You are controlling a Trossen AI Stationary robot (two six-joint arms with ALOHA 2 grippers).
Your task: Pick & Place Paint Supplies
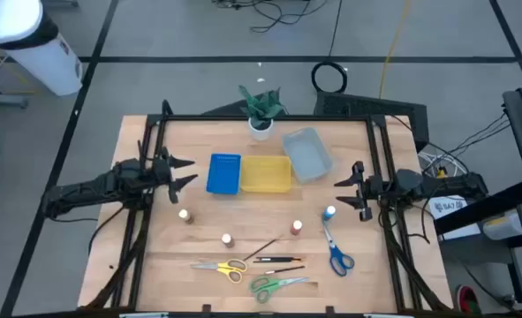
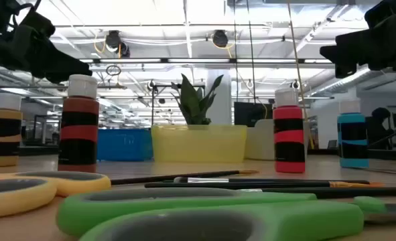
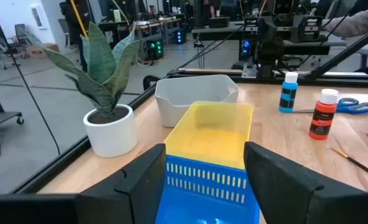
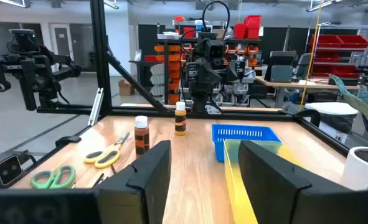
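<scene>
Paint bottles (image 1: 184, 215) and the other supplies all lie loose on the near half of the table (image 1: 358, 283), so I judge no pick has begun. I see four bottles in a loose row, a few thin brushes (image 1: 278, 259) below them, and yellow scissors (image 1: 223, 268), green scissors (image 1: 274, 284) and blue scissors (image 1: 336, 253).

My left gripper (image 1: 183, 173) hangs spread and empty just left of the blue tray (image 1: 223, 173). My right gripper (image 1: 347, 191) hangs spread too, near the blue bottle (image 1: 330, 213). That bottle looks the easiest first grab: lower over its cap and close.

The yellow tray (image 1: 265, 174) and clear tray (image 1: 307, 155) stand beside the blue one, apparently empty. Which tray takes which item I cannot tell. Cap colours are hard to make out from above.
</scene>
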